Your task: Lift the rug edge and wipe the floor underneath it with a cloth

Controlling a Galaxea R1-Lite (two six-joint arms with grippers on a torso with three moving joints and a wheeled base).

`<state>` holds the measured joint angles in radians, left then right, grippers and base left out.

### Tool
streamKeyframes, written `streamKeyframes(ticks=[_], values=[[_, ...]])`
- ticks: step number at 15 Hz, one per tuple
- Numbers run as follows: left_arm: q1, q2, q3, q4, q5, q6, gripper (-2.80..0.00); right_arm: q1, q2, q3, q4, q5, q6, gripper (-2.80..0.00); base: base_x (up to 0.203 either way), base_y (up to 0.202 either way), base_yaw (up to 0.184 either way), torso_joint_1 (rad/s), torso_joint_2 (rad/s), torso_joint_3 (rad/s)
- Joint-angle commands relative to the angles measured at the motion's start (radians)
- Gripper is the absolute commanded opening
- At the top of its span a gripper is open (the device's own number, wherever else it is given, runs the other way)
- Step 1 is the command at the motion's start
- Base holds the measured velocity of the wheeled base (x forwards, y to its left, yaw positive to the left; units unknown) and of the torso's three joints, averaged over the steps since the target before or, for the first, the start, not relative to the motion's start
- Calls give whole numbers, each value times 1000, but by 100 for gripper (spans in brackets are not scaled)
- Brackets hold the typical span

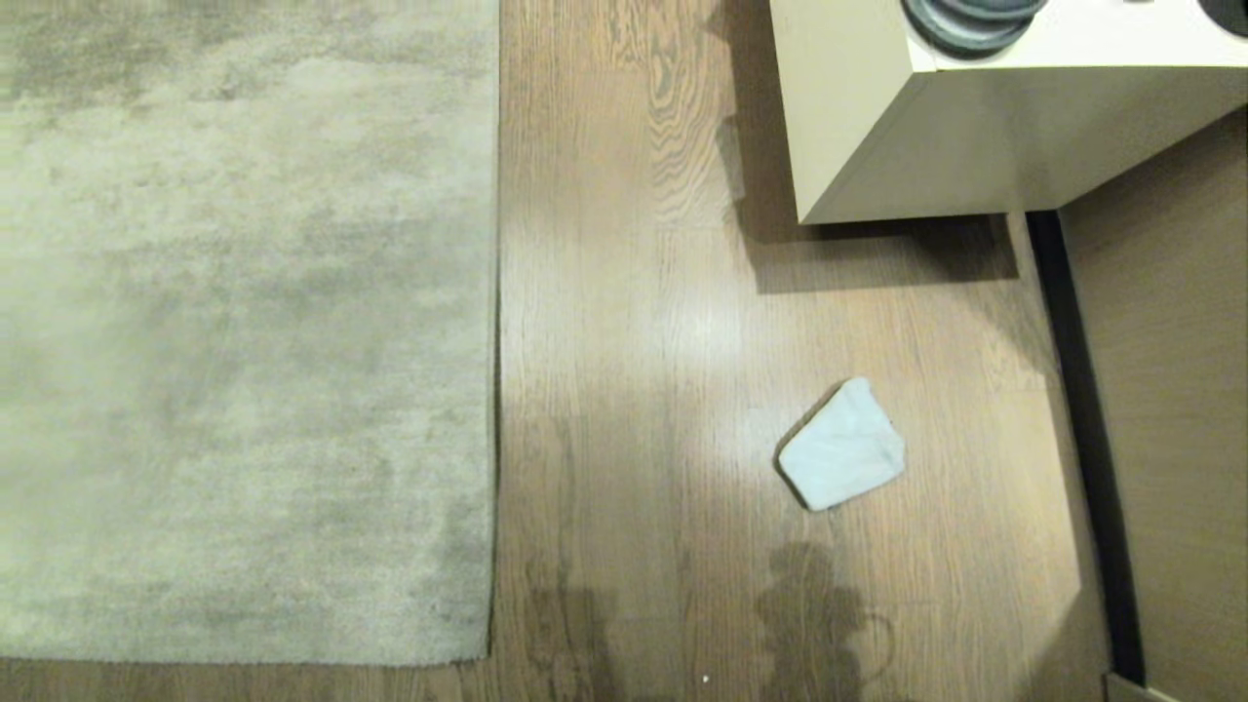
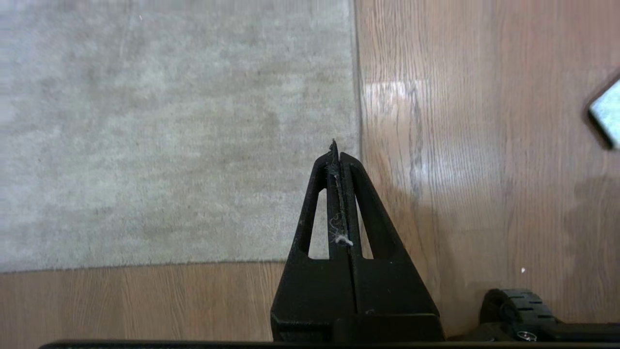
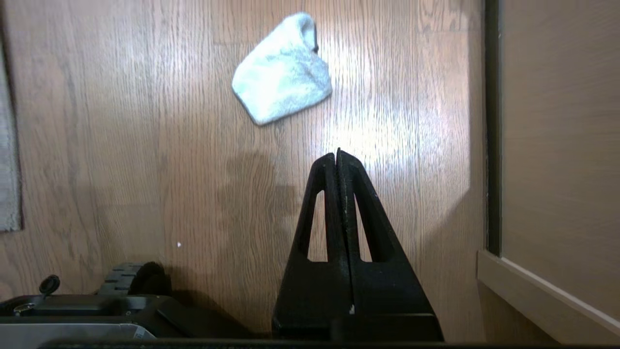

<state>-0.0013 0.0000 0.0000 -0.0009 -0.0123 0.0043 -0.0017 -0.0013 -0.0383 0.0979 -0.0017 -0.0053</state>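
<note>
A large mottled grey-beige rug fills the left of the head view; the rug edge (image 1: 495,390) runs straight down to a corner near the bottom and lies flat on the floor (image 1: 634,341) of wood-grain planks. A small pale blue-green cloth (image 1: 842,447) lies crumpled on the planks to the right of the rug. Neither arm shows in the head view. In the left wrist view my left gripper (image 2: 337,150) hangs shut and empty above the rug edge (image 2: 357,97) near its corner. In the right wrist view my right gripper (image 3: 336,155) is shut and empty, short of the cloth (image 3: 283,72).
A cream-white low cabinet (image 1: 975,127) stands at the back right with dark round items on top. A wooden panel with a dark gap (image 1: 1082,439) closes off the right side. The robot's base and a wheel (image 3: 131,278) show low in the wrist views.
</note>
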Motion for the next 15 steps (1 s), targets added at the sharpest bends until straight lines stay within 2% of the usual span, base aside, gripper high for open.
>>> streamKeyframes(ticks=[1, 15], values=[[0, 2, 0, -1, 0, 0, -280, 0, 1, 0, 0, 0, -1, -280, 0, 0, 0, 2, 2, 194], [0, 2, 0, -2, 6, -14, -280, 0, 1, 0, 0, 0, -1, -280, 0, 0, 0, 2, 2, 201]])
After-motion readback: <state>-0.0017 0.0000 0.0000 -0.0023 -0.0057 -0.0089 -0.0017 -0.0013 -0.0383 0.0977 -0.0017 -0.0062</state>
